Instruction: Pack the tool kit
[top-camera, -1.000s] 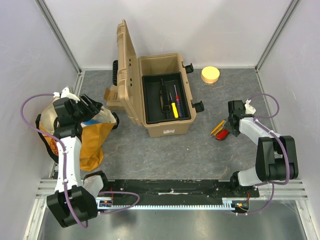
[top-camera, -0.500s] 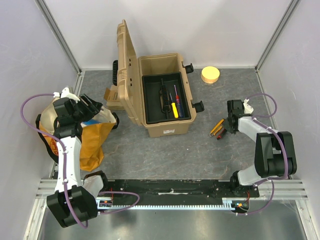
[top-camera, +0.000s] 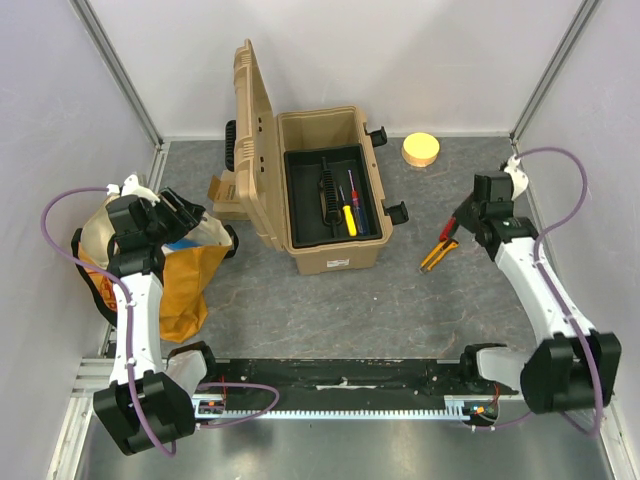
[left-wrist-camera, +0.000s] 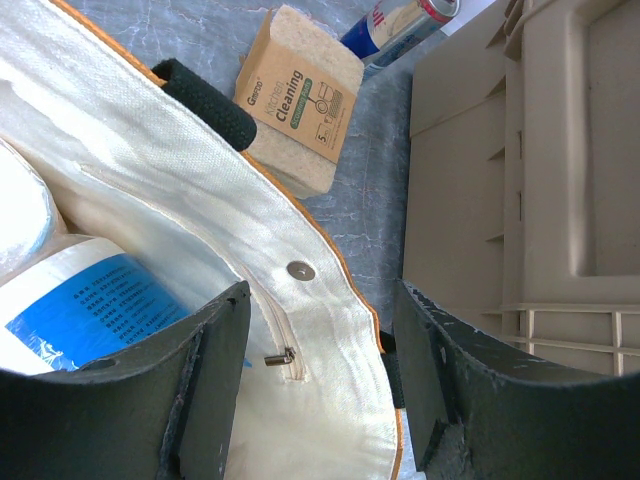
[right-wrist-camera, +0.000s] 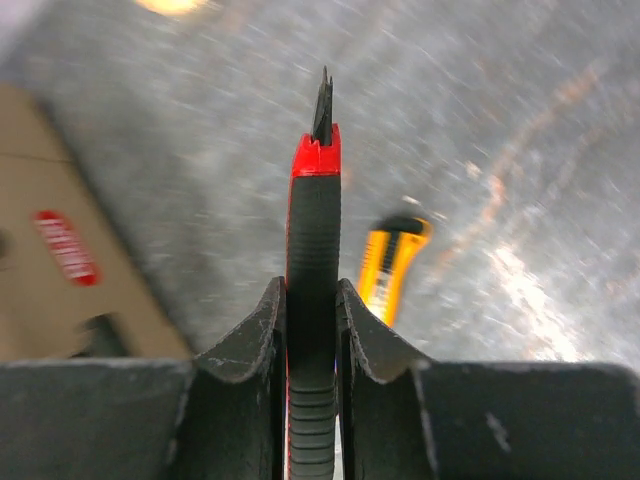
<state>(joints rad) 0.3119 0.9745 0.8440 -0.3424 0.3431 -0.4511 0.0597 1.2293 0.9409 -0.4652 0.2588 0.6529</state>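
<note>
The tan toolbox (top-camera: 333, 256) stands open at mid table, lid upright on its left. Its black inner tray (top-camera: 304, 200) holds a yellow-handled screwdriver (top-camera: 349, 220) and other small tools. My right gripper (top-camera: 468, 216) is shut on a red-and-black-handled tool (right-wrist-camera: 313, 250) and holds it above the table, right of the box. A yellow-orange utility knife (top-camera: 436, 254) lies on the table below it and also shows in the right wrist view (right-wrist-camera: 393, 265). My left gripper (top-camera: 185, 222) is open and empty over the mouth of the cloth bag (left-wrist-camera: 200, 230).
A round yellow disc (top-camera: 421, 150) lies at the back right. A cardboard box of cleaning pads (left-wrist-camera: 300, 100) and a can (left-wrist-camera: 400, 25) lie between bag and toolbox lid (left-wrist-camera: 530, 180). A blue-labelled bottle (left-wrist-camera: 90, 300) sits in the bag.
My right gripper has lifted the red-and-black-handled tool off the table and moved slightly back. The knife stays on the table. The left arm has not moved.
</note>
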